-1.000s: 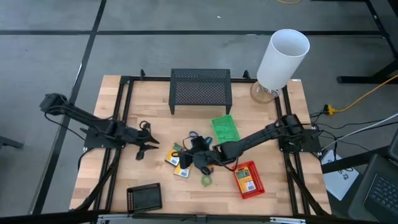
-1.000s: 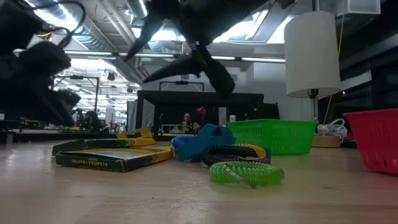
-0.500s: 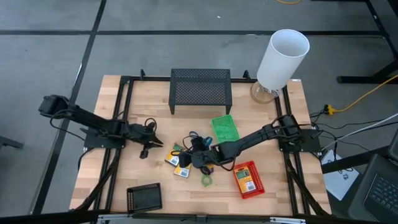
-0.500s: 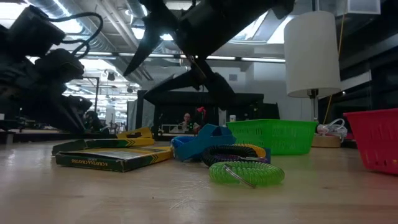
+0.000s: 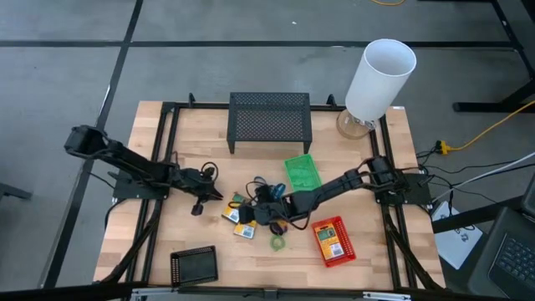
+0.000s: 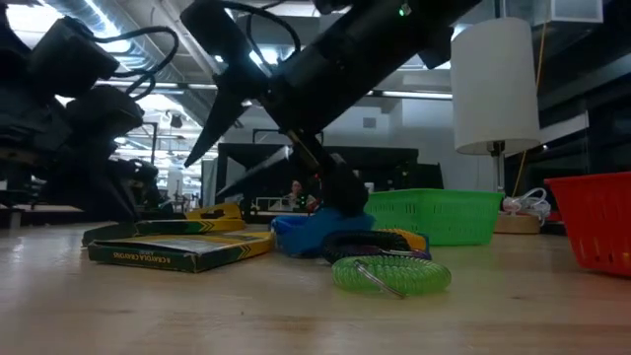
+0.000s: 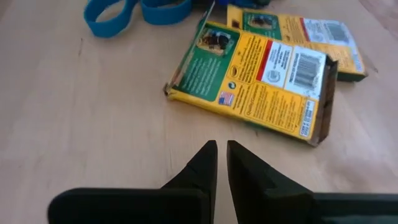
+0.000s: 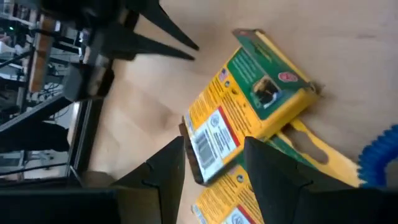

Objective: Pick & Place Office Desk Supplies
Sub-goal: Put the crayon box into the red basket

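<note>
Your left claw [image 5: 216, 197] sits low over the tabletop [image 5: 150, 242], left of the middle, pointed at the heap of supplies. Its fingers [image 7: 202, 168] are almost pressed together, only a thin slit between the tips, and they pinch nothing. Just ahead of the tips lies a yellow-and-green flat pack [image 7: 255, 71], resting partly on a second pack [image 7: 298, 31].

Your right claw [image 5: 261, 214] reaches in from the right edge to the same heap near the middle of the tabletop. Its fingers [image 8: 163, 171] are spread, with a pack [image 8: 249, 106] showing in the gap between them; you cannot tell whether they touch it.

The heap holds the flat packs, blue band loops [image 7: 109, 14] just behind them, and a green coiled ring [image 6: 391, 274] on the near side.

The green basket [image 5: 302, 172] stands just behind the heap, toward the far edge. The red basket [image 5: 333, 241] lies right of the heap, nearer the front edge, with a yellow-and-green pack inside. The black basket [image 5: 194, 267] sits near the front left corner.

The black mesh stand [image 5: 270, 119] is at the far edge, and the white cylinder [image 5: 378, 79] at the far right corner.
</note>
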`<state>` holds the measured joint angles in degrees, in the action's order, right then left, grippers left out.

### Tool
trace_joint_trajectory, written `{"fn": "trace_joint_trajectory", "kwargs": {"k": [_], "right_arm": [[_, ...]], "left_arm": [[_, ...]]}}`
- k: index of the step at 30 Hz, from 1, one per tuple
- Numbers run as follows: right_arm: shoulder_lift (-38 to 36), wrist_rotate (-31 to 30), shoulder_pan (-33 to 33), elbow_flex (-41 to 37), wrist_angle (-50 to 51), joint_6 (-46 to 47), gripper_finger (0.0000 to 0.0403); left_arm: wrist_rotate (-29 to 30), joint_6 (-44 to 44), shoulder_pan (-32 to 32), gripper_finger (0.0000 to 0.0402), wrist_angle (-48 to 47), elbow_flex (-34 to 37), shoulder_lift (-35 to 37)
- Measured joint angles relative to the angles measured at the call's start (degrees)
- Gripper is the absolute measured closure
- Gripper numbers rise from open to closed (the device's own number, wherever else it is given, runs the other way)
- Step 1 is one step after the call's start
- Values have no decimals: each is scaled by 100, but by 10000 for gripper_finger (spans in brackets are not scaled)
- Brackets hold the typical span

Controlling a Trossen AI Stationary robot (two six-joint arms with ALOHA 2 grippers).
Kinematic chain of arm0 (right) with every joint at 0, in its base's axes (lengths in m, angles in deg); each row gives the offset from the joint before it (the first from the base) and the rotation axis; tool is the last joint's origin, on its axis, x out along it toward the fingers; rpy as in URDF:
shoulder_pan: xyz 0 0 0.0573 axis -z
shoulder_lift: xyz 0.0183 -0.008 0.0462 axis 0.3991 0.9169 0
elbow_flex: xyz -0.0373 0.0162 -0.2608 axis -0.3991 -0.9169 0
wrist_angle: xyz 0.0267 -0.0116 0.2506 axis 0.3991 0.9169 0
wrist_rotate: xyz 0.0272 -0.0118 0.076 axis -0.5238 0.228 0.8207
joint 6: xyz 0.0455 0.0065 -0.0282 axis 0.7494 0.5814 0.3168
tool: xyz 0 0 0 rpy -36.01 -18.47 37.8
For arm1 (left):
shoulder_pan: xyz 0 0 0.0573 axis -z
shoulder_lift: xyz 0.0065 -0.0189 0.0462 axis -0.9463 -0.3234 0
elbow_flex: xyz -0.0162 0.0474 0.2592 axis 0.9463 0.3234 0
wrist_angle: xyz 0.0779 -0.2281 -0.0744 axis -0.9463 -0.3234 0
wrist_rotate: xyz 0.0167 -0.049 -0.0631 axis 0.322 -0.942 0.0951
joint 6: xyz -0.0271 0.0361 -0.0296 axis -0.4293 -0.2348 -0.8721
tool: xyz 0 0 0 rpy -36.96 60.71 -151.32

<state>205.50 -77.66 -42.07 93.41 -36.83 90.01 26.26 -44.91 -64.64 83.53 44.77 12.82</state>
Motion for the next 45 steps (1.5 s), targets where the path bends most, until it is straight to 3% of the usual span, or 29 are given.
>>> {"fn": "trace_joint_trajectory", "kwargs": {"k": [19, 25, 34, 45], "right_arm": [[-2, 497, 163, 2, 784, 443, 237], [-2, 620, 231, -2, 814, 446, 237], [-4, 1008, 79, -2, 658, 809, 237], [-4, 1024, -34, 0, 648, 1156, 237]], "left_arm": [[-503, 181, -1, 377, 1333, -793, -2262], [-929, 135, 1, 377, 1549, -967, -2519], [-934, 262, 10, 378, 1622, -1169, -2797], [-942, 223, 10, 378, 1742, -1176, -2872]]}}
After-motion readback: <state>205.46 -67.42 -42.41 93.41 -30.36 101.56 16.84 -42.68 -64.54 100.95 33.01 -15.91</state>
